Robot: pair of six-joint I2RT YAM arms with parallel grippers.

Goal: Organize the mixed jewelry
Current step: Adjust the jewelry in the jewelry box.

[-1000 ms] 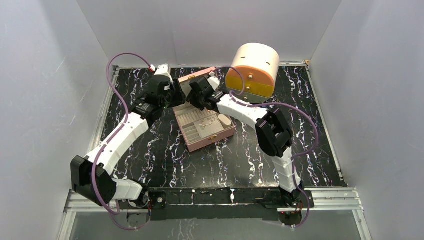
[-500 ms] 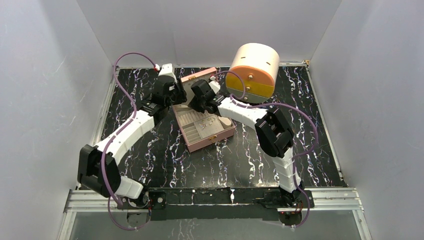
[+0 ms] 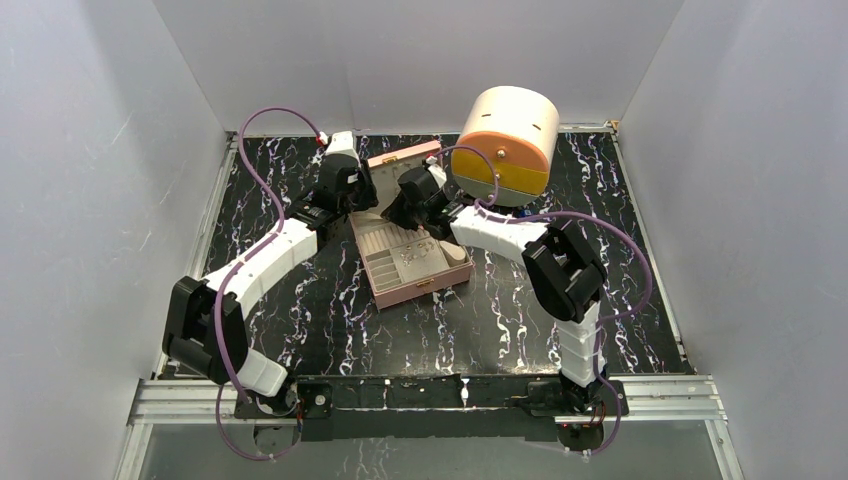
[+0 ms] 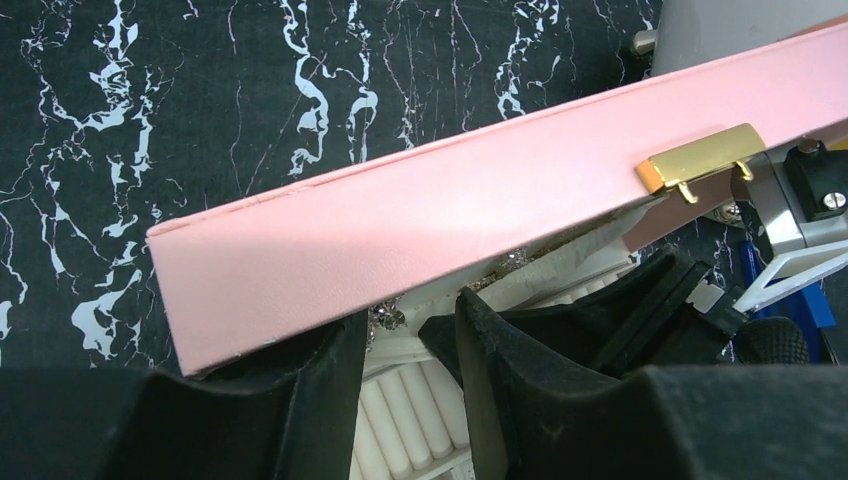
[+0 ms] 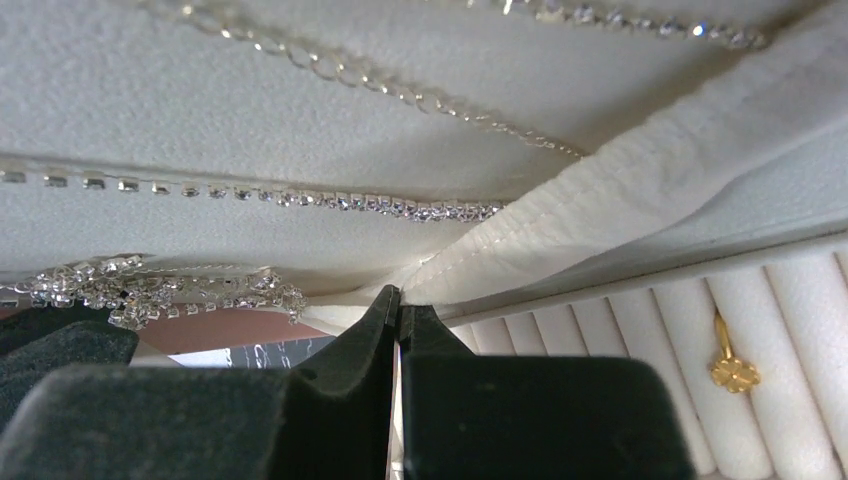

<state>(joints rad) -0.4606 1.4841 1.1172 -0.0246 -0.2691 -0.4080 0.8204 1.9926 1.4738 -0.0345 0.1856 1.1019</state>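
The pink jewelry box (image 3: 420, 285) stands open mid-table, its lid (image 3: 405, 155) raised at the back. Small jewelry (image 3: 415, 250) glints in the tray. My left gripper (image 3: 368, 200) is at the lid's left end. In the left wrist view it (image 4: 410, 320) is open under the pink lid (image 4: 450, 220), over a silver piece (image 4: 385, 318) and ring rolls (image 4: 410, 410). My right gripper (image 5: 400, 300) is shut on the edge of the lid's cream fabric pocket (image 5: 620, 190). A rhinestone chain (image 5: 300, 198) and a sparkly cluster (image 5: 150, 285) lie on the lining. A gold earring (image 5: 735, 372) sits in the ring rolls.
A big cream and orange round drawer case (image 3: 508, 140) stands at the back right, close behind the right arm. The lid's gold clasp (image 4: 700, 165) points toward the left wrist camera. White walls close off the black marbled table (image 3: 300, 320) on three sides.
The right gripper has shut, now pinching the pocket fabric. Both grippers have moved slightly, the right one toward the front.
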